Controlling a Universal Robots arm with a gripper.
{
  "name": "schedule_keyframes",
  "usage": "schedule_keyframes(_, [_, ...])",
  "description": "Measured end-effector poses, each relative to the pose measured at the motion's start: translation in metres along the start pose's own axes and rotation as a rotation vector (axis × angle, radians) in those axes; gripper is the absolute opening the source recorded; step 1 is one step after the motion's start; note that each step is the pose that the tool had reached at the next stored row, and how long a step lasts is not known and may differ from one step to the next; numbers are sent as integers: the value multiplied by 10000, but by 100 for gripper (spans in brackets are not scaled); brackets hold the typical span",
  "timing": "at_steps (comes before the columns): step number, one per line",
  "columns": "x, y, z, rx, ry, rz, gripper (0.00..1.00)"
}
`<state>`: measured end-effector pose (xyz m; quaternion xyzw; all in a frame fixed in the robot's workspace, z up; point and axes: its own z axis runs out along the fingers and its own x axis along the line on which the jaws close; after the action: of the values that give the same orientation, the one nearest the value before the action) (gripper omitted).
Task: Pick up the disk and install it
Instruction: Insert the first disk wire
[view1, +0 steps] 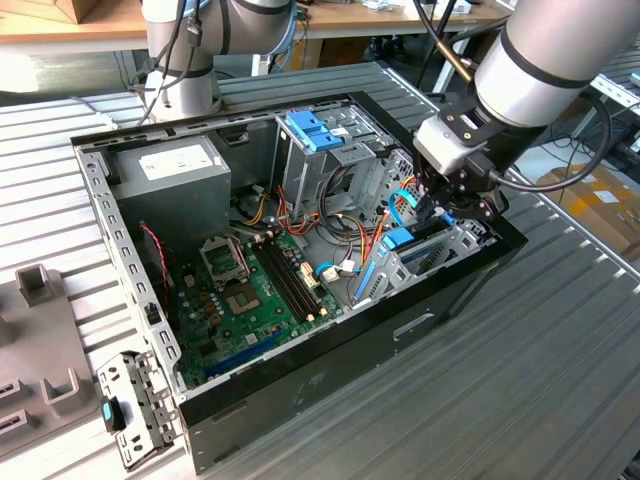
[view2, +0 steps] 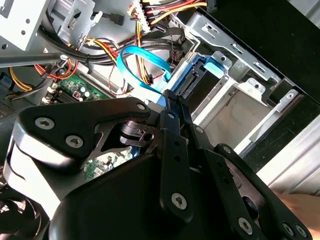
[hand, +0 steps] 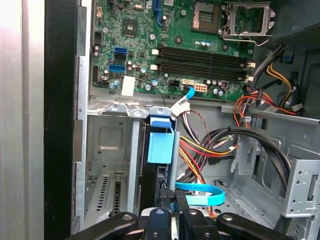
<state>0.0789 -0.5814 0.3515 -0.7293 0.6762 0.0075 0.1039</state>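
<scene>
Light-blue carrier on grey disk (hand: 160, 145) | standing on edge in drive cage (hand: 107, 145) | pincer (hand: 171, 204) pinching its edge

- I see my arm (view1: 555, 60) reaching in from the exterior view's right, wrist (view1: 450, 140) angled steeply downward.
- My gripper (view1: 443, 208) points down, fingers (hand: 181, 212) drawn close, pinching the disk (hand: 160, 145) by its edge.

Arm: silver-grey cylindrical tube (view1: 555, 50), black cable (view1: 440, 40) alongside, pale wrist block (view1: 445, 145). Tool: matte black gripper (view2: 172, 100), plate linkages, silver hex-socket screws (view2: 179, 201).
</scene>
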Motion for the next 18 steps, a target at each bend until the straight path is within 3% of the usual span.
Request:
schedule_keyframes(8, [19,4,21,0,0,0,16])
schedule_keyframes(18, [44,15,20,4,-53,6,16])
